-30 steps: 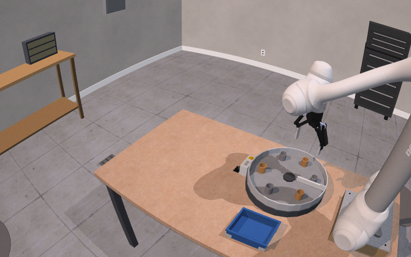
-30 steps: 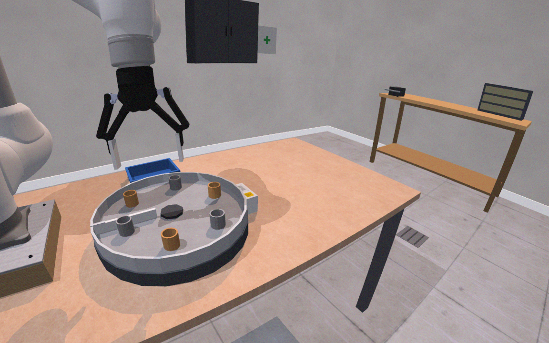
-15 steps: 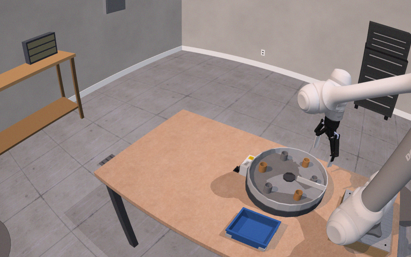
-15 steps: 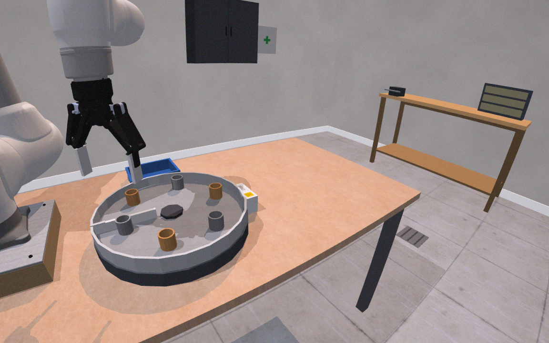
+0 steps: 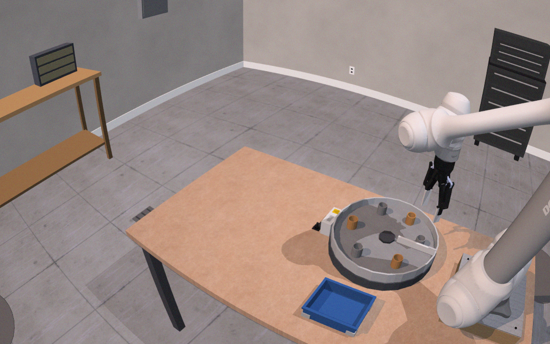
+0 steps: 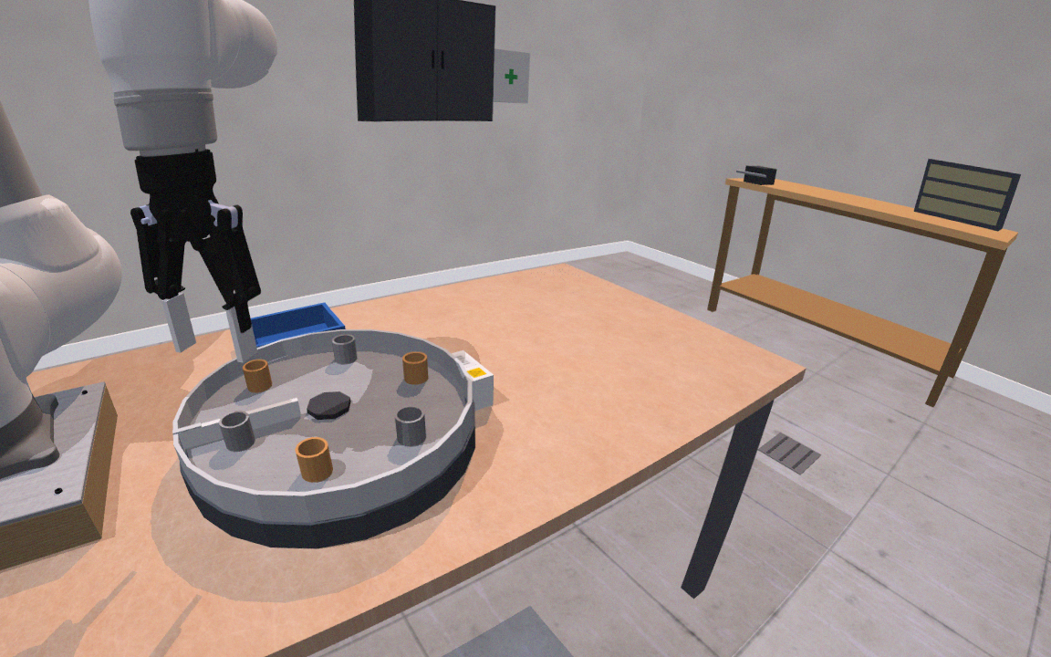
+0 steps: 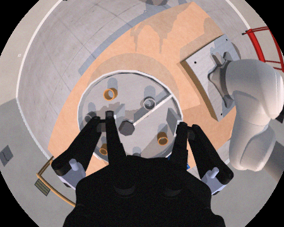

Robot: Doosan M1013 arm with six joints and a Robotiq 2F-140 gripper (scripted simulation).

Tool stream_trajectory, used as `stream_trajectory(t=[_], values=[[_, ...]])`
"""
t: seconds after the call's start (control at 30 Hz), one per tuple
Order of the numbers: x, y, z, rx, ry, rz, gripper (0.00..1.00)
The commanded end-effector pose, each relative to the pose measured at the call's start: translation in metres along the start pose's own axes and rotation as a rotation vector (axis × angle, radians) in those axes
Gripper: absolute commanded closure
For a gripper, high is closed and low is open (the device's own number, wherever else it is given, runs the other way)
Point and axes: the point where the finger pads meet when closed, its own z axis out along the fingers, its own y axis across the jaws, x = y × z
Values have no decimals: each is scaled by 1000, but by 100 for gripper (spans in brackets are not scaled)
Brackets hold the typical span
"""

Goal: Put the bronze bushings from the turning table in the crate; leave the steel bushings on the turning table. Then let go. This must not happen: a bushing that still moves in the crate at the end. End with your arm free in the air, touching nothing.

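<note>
So the bushings are short, open-topped tubes: three orange-brown bronze bushings (image 5: 410,219) (image 6: 315,460) (image 7: 162,139) and three grey steel bushings (image 5: 356,250) (image 6: 410,427) (image 7: 149,103). All six stand upright on the turning table (image 5: 354,268) (image 6: 268,500) (image 7: 82,94), spaced in a ring around a dark faceted hub (image 5: 386,236) (image 6: 328,405) (image 7: 127,127).

The gripper (image 5: 431,210) (image 6: 212,352) (image 7: 146,111) is about half open, nothing pinched in there, and it's hanging in the air above the rim area. Fingers are pale flat plates on black linkages.

The turning table is a round grey pan with a raised, faceted wall over a dark base, plus a thin pale bar (image 5: 416,245) (image 6: 260,417) (image 7: 153,110) running from near the hub to the wall. The crate (image 5: 339,303) (image 6: 297,323) is a shallow blue rectangular tray, no bushings in it, and it sits near the turning table on a tan, faintly mottled worktop (image 5: 234,205) (image 6: 595,375) (image 7: 117,47).
</note>
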Motion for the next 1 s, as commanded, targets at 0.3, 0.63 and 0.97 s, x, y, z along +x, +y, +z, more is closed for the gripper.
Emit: stream_trajectory(t=[0.3,0.63,0.97], values=[[0,0,0,0,0,0,93],[0,0,0,0,0,0,93],[0,0,0,0,0,0,90]])
